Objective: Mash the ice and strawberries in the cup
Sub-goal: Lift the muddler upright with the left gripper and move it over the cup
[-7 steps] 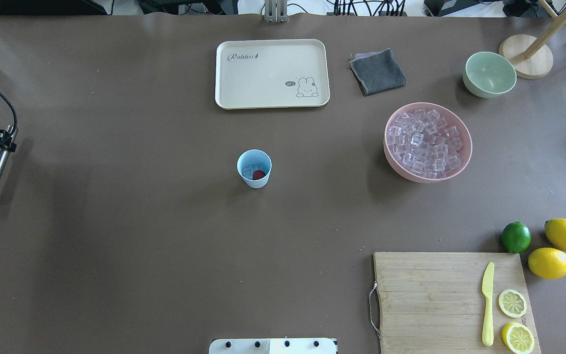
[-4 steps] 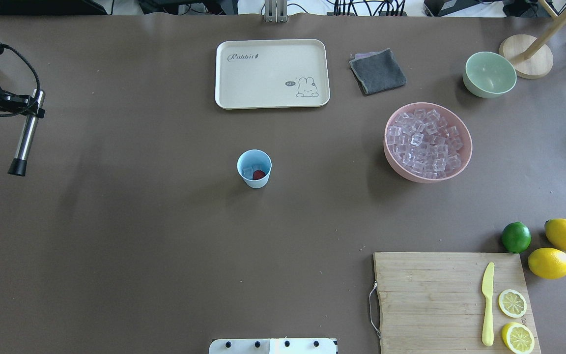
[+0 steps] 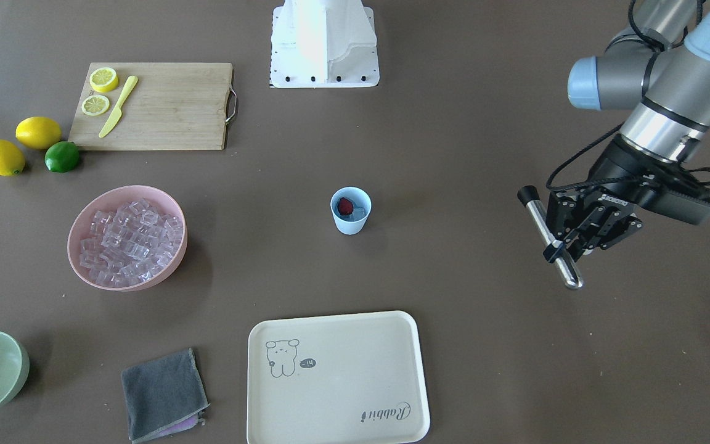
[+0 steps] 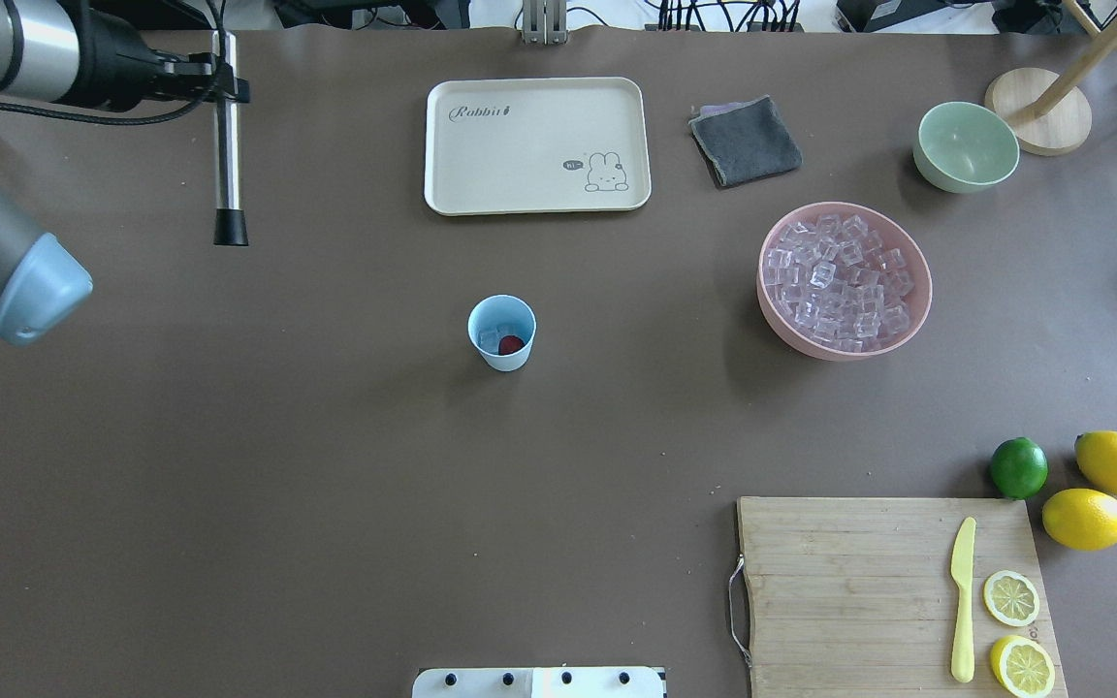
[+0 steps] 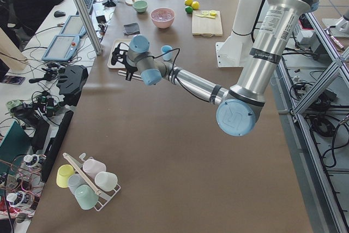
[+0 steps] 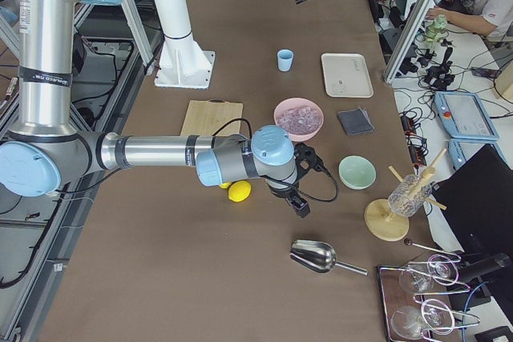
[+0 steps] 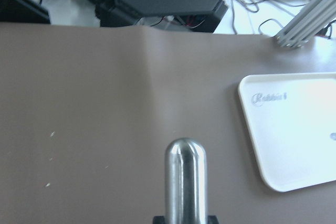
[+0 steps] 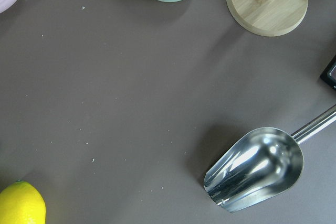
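The light-blue cup (image 4: 501,333) stands upright mid-table, also in the front view (image 3: 350,213). Inside it lie a red strawberry (image 4: 511,344) and a few clear ice pieces (image 4: 490,339). My left gripper (image 4: 219,85) is shut on a steel muddler (image 4: 226,155) with a black tip, held above the table's far left, well apart from the cup. The front view shows the gripper (image 3: 557,250) clamping the muddler (image 3: 546,234) near its rounded end. The right gripper (image 6: 300,202) shows only in the exterior right view, and is open.
A pink bowl (image 4: 781,330) full of ice sits right of the cup. A cream tray (image 4: 536,145), a grey cloth (image 4: 745,141) and a pale green bowl (image 4: 966,145) lie at the far side. A cutting board (image 4: 849,582), lime and lemons are near right. A steel scoop (image 8: 257,169) lies under the right wrist.
My left arm has swung in from the left edge, carrying the muddler farther and to the right. The cup and its contents have not moved.
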Controlling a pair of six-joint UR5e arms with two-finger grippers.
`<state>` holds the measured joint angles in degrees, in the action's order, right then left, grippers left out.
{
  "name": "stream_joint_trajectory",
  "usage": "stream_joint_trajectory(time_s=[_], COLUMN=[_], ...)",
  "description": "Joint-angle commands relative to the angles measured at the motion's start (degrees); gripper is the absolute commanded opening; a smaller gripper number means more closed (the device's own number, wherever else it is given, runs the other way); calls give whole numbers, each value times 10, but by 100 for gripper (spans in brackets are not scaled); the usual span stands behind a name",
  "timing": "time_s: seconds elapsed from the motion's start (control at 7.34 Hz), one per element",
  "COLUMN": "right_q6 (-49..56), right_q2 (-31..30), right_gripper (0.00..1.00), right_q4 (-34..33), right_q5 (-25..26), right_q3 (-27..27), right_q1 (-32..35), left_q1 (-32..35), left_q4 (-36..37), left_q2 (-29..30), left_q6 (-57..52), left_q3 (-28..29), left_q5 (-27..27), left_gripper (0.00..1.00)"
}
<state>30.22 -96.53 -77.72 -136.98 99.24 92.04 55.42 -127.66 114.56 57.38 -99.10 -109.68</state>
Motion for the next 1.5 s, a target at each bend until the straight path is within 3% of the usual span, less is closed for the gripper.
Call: stream_joint_trajectory(time_s=[0.0,0.14,0.41,0.68,0.82,1.36], right_q6=[-3,-6,-23,-38,-39,-39], right_q2=[3,1,-8,-8,-8,11], right_gripper=[99,99,99,99,99,99], right_q4=[-9,-10,-11,-10,-10,-9], right_q5=[4,5,7,7,7,28], right_q3=[-29,-29,-38,-48,-54,-86], right_q1=[1,1,2,2,2,5], left_q1=[-127,-158,-194,-321,-355,-339], left_q4=[-3,0,-13,-20,-20,-22], left_q2=[53,84,90,96,101,137], left_q6=[23,18,4,-44,-51,-98], left_q3=[-47,-44,-51,-43,-37,-2], left_q5=[192,256,376,527,576,577], left_gripper=[0,0,0,0,0,0])
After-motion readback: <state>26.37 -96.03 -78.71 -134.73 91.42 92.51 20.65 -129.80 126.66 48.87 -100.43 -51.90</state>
